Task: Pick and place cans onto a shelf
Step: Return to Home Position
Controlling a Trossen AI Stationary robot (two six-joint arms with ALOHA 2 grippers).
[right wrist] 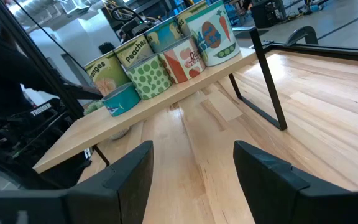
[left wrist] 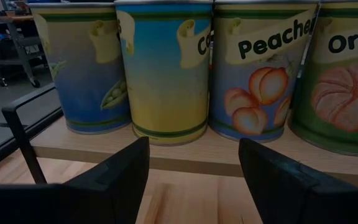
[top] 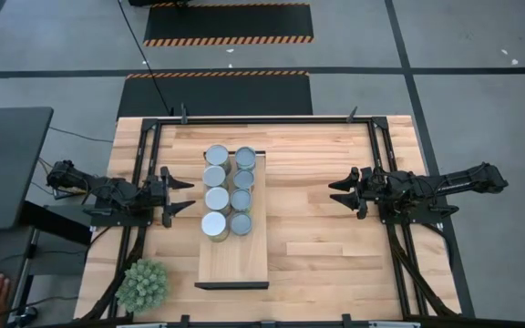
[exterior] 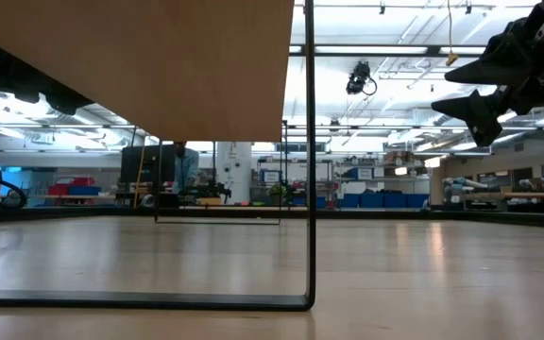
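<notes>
We count eight cans (top: pixel 217 198) upright in two rows on the pale wooden shelf (top: pixel 233 262), which a thin dark frame lifts above the table (top: pixel 335 246). We judge them stiff and fairly heavy, with smooth, slippery paper-labelled walls, best gripped mid-height across the round body. The left claw (top: pixel 191 195) and right claw (top: pixel 334 193) sit spread and empty on either side of the shelf.

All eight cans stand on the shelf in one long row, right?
Not one row. The high view shows the eight cans standing on the shelf in two rows of four. The left claw and right claw sit open at either side.
</notes>
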